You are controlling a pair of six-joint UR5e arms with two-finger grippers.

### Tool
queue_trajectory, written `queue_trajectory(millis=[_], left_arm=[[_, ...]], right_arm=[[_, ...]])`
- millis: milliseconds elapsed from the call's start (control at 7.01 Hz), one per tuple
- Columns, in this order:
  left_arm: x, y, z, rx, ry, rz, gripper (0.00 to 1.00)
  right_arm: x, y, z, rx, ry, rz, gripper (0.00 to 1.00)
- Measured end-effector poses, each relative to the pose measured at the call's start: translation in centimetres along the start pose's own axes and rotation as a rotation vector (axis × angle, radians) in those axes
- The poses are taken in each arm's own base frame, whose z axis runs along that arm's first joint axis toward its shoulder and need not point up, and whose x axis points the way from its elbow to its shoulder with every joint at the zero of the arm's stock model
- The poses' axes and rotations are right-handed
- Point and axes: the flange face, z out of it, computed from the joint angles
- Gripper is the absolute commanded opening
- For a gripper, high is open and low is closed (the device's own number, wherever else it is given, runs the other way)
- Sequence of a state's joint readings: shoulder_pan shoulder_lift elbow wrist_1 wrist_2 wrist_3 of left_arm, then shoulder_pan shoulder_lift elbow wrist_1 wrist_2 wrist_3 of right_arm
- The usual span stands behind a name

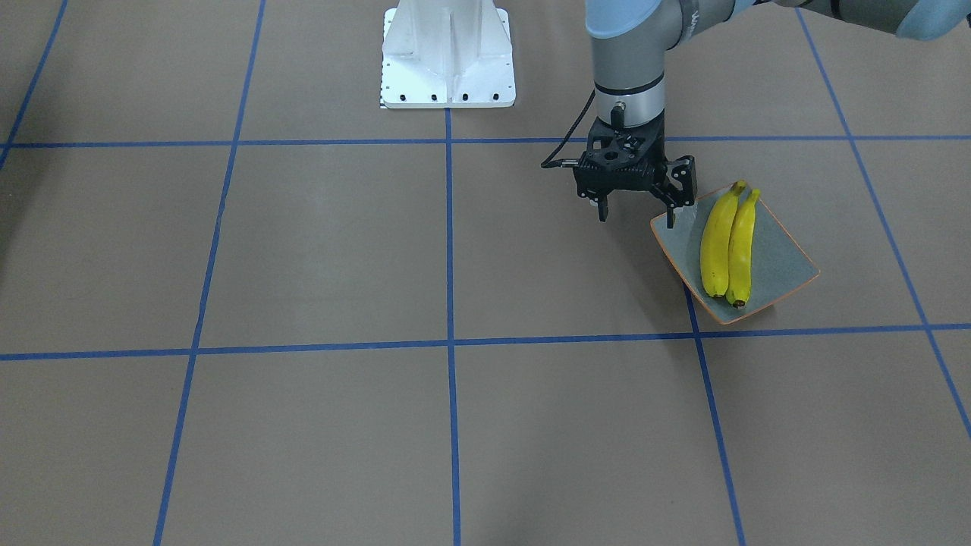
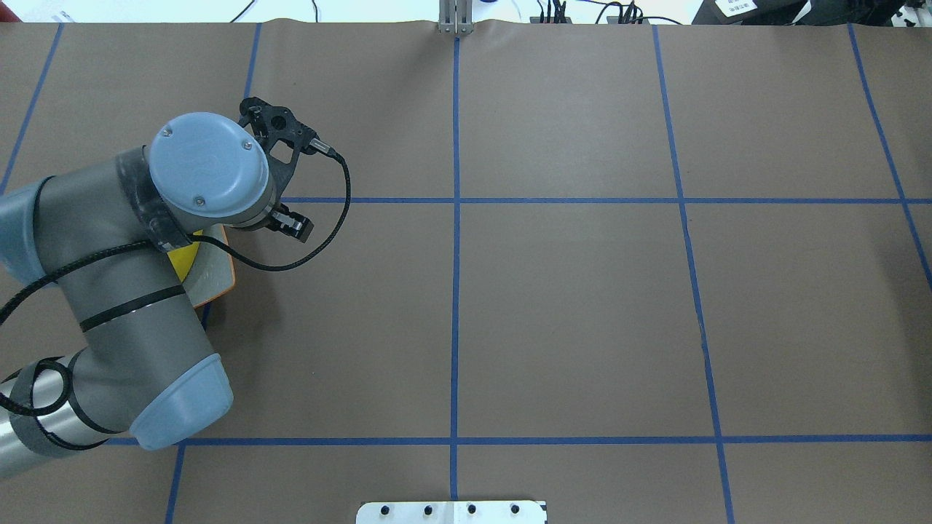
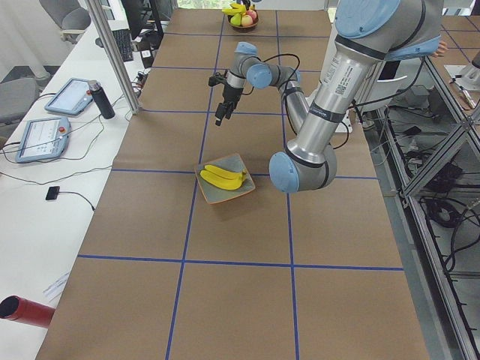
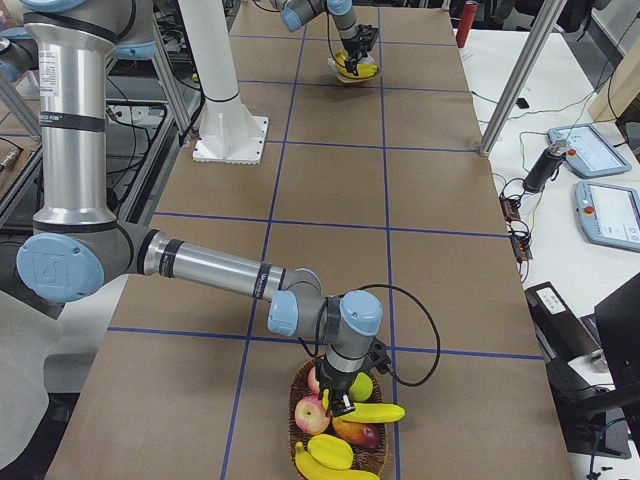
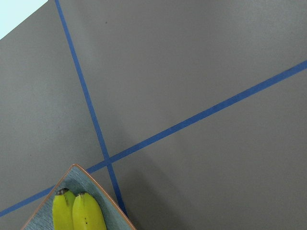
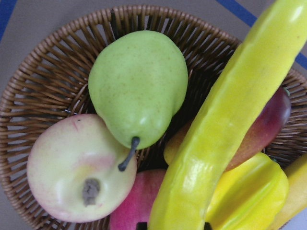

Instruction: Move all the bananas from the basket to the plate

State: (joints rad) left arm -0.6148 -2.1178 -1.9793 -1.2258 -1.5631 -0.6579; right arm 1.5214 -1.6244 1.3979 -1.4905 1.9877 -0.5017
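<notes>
Two bananas (image 1: 728, 246) lie side by side on the square grey-blue plate (image 1: 785, 262); they also show in the left wrist view (image 5: 79, 213). My left gripper (image 1: 637, 216) is open and empty, hovering above the plate's corner nearest the robot base. At the table's other end the wicker basket (image 6: 48, 81) holds mixed fruit. My right gripper (image 4: 336, 398) is down in the basket. A banana (image 6: 225, 124) runs between its fingertips, which press both sides of it. Another banana (image 4: 340, 472) lies at the basket's near edge.
In the basket are a green pear (image 6: 139, 86), a pale apple (image 6: 76, 172), a red fruit and a ribbed yellow fruit (image 6: 249, 196). The white robot base (image 1: 447, 57) stands at the table's edge. Blue tape lines grid the brown table.
</notes>
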Motion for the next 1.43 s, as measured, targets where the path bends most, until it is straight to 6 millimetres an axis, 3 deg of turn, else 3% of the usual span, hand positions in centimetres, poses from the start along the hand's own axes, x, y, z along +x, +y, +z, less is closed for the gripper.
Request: queue_trajectory(millis=[285,713,1141,1426], left_arm=[[0.1,-0.1,0.2,0.001,0.002,0.001,1.0],[0.2,-0.1,0.7,0.002,0.003,-0.003,1.0],[0.4,-0.6,1.0,0.025,0.021,-0.025,1.0],[0.6,-0.8,1.0,0.048,0.042,-0.065,1.0]], right_arm=[[1.3,0.7,-1.6,0.03,0.019,0.036,0.0],[2.3,1.0,-7.1,0.177,-0.011,0.097,0.0],[0.6,-4.3,-15.6,0.359,-0.095,0.218,0.0],[-3.8,-9.4,-20.4,0.427,-0.17,0.267,0.0]])
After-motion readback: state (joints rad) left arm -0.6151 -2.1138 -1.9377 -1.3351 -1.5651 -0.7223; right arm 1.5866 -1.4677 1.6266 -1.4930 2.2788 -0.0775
